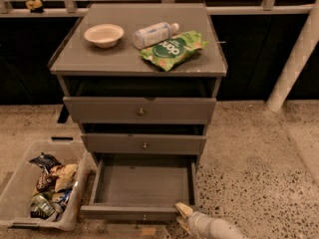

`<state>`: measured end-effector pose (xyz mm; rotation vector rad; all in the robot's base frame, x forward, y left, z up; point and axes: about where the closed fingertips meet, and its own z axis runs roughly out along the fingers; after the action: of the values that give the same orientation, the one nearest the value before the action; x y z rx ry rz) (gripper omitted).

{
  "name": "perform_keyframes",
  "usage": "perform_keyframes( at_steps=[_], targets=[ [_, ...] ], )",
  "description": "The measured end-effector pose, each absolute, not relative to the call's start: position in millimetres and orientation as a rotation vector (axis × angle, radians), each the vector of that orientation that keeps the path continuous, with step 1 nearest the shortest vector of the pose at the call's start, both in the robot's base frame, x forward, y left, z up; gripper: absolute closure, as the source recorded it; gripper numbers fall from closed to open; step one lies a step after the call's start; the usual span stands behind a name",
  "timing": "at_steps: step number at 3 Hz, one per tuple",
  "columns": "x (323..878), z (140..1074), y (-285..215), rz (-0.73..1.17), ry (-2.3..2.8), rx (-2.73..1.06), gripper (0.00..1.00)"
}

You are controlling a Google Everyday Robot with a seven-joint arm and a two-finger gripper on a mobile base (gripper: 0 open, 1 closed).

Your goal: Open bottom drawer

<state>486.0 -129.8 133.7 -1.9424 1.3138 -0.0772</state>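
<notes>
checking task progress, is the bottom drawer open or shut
Open. The bottom drawer is pulled well out from the cabinet, its bare grey inside showing. The gripper is by its front right corner.

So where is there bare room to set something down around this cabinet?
The pulled-out bottom drawer is bare inside; the gripper sits at its front right corner. The cabinet top is free along its front left, before the bowl. Crowded: bottle and chip bag at right, and the floor bin.
</notes>
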Motion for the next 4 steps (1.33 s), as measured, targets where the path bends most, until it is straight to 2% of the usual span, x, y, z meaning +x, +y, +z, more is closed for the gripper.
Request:
perform_keyframes(
  at_steps=[4],
  targets=[
    [466.0,131.6,-132.8,-0.116,1.301,-1.936,1.00]
  ],
)
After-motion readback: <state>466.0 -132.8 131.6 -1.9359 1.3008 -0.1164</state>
